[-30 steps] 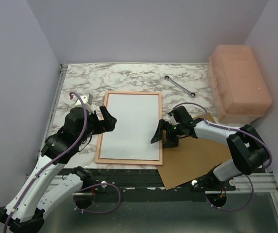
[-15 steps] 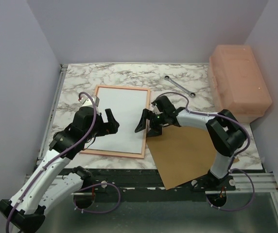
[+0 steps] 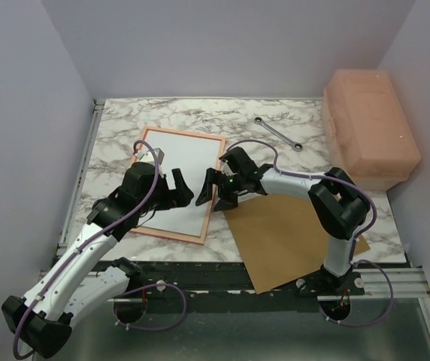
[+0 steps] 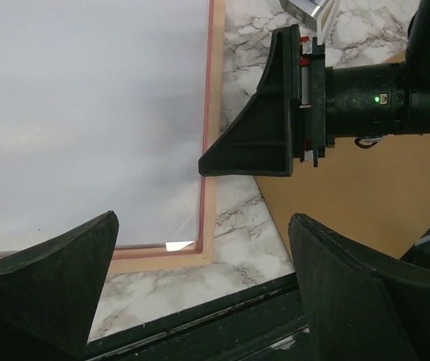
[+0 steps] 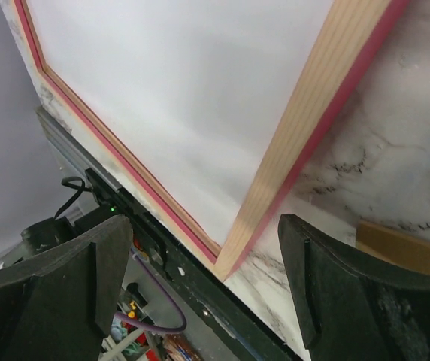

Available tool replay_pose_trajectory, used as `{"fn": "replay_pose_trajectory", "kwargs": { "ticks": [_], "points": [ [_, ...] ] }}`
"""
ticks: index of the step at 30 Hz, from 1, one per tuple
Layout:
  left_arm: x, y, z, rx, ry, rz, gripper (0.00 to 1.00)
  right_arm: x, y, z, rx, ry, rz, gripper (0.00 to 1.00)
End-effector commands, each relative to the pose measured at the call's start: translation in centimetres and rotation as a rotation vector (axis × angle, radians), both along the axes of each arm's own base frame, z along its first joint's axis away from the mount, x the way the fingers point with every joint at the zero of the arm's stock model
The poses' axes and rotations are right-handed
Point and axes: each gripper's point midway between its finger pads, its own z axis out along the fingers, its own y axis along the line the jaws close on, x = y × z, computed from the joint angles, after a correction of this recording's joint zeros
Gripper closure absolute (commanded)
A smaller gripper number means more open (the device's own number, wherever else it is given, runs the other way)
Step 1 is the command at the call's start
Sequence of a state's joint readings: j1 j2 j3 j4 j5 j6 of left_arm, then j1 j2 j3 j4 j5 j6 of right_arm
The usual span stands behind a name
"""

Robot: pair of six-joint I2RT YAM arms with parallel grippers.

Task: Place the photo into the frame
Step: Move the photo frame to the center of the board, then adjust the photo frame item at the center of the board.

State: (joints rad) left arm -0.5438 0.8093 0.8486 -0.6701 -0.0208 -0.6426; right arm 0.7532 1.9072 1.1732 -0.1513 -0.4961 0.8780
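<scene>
Left hand [image 3: 184, 192]: fingers wide apart with nothing between them, hanging over the near right part of the white sheet. In its wrist view the two dark fingertips [image 4: 49, 278] frame the near right corner of the frame.
Right hand [image 3: 213, 195]: fingers spread apart, gripping nothing, and pointed toward the left hand from the other side of the frame's right rail. The tip of one finger [image 4: 256, 139] sits right at that rail; whether it touches cannot be told.
Gap between the hands: narrow, with the two sets of fingers facing each other across the rail.
The photo [image 3: 177, 162]: lies flat with its plain white reverse up, inside the border of the frame.
The frame [image 3: 189, 134]: lies on the worktop with its pale wood-coloured reverse up and pink showing along its edges [image 5: 313, 113]. It is skewed, its near end swung to the left.
Worktop [image 3: 200, 113]: marbled white and grey.
Brown backing panel [image 3: 290, 241]: flat just right of the frame, under the right arm, with its near corner overhanging the worktop's edge.
Spanner [image 3: 277, 134]: beyond the right arm, apart from the frame.
Pink box [image 3: 369, 128]: at the far right corner.
</scene>
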Motion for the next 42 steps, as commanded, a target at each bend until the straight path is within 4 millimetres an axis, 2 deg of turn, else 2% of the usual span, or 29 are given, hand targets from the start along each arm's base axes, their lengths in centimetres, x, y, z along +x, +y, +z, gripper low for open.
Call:
{"fn": "replay_pose_trajectory", "kwargs": {
  "ticks": [1, 5, 9, 15, 19, 26, 30, 34, 37, 42],
  "points": [
    [-0.1, -2.7, -0.4, -0.101, 0.027, -0.089, 0.02, -0.1, -2.1, 1.2, -0.043, -0.049, -0.034, 0.13],
    [-0.4, -4.8, -1.4, -0.193, 0.076, -0.138, 0.02, -0.5, -4.2, 1.6, -0.04, -0.046, -0.057, 0.13],
    [-1.1, -6.7, -3.0, -0.273, 0.14, -0.184, 0.01, -0.6, -6.9, 2.9, -0.002, -0.041, -0.084, 0.13],
    [-1.7, -8.7, -5.0, -0.33, 0.232, -0.212, 0.01, -0.1, -12.8, 3.5, -0.024, -0.043, -0.175, 0.13],
    [-2.1, -10.4, -5.5, -0.381, 0.261, -0.248, 0.02, 0.7, -17.4, 3.5, -0.089, -0.059, -0.267, 0.13],
    [-2.1, -13.3, -6.7, -0.385, 0.324, -0.296, 0.02, 1.9, -25.4, 2.8, -0.344, -0.095, -0.475, 0.12],
    [-2.1, -15.0, -7.9, -0.337, 0.37, -0.307, 0.02, 2.3, -31.0, 2.8, -0.576, -0.123, -0.636, 0.0],
    [-2.3, -16.9, -9.1, -0.255, 0.413, -0.324, 0.02, 2.5, -35.8, 3.6, -0.767, -0.171, -0.781, 0.0],
    [-2.2, -17.8, -10.0, -0.187, 0.433, -0.313, 0.01, 2.4, -38.5, 3.8, -0.874, -0.178, -0.861, 0.0],
    [-2.3, -17.7, -11.7, -0.109, 0.457, -0.266, 0.01, 2.1, -41.9, 2.7, -0.986, -0.126, -0.995, 0.0]
  ]
}}
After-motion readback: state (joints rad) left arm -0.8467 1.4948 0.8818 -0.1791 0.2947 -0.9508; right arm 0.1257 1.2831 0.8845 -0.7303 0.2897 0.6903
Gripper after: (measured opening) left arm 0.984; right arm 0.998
